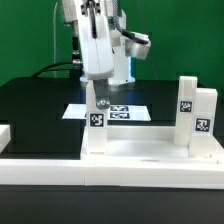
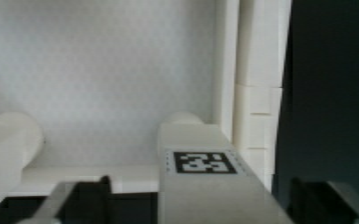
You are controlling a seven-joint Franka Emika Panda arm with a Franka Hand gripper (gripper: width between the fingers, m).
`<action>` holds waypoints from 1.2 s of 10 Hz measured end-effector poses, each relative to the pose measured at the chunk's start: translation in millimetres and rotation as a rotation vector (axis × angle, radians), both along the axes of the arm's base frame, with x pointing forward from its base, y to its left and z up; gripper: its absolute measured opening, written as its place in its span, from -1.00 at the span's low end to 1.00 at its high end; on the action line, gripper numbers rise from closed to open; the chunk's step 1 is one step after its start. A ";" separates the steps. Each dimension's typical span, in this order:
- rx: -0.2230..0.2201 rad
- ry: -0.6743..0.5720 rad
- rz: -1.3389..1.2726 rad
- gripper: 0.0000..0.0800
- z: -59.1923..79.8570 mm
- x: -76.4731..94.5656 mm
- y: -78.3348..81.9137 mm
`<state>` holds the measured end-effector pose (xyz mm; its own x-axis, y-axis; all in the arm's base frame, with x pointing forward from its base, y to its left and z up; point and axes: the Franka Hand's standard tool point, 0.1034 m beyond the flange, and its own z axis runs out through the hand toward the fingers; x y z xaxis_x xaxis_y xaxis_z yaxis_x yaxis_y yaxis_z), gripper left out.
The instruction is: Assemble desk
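- Black desk [image 1: 35, 105], green backdrop.
- White top [image 1: 150, 155] lies flat; three legs [image 1: 200, 118] stand on it.
- Hand [image 1: 98, 97] hovers over the near-left leg [image 1: 96, 125].

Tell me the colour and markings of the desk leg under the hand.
White leg with a black-and-white square tag; clearest in the exterior view.

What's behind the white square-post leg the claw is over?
Behind the white square-post leg lies the flat white marker board on the black table; the leg covers part of it.
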<state>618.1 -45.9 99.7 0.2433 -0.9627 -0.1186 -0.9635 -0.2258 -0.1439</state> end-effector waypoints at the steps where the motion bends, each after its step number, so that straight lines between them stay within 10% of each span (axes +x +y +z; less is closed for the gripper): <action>1: 0.005 0.006 0.133 0.54 1.4 -2.0 3.3; 8: -0.149 -0.053 0.923 0.62 8.5 -1.9 0.2; 12: -0.136 -0.042 1.080 0.38 8.5 -1.9 7.8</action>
<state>616.2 -38.1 108.2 0.9701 -0.2429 0.0006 -0.2420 -0.9668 -0.0819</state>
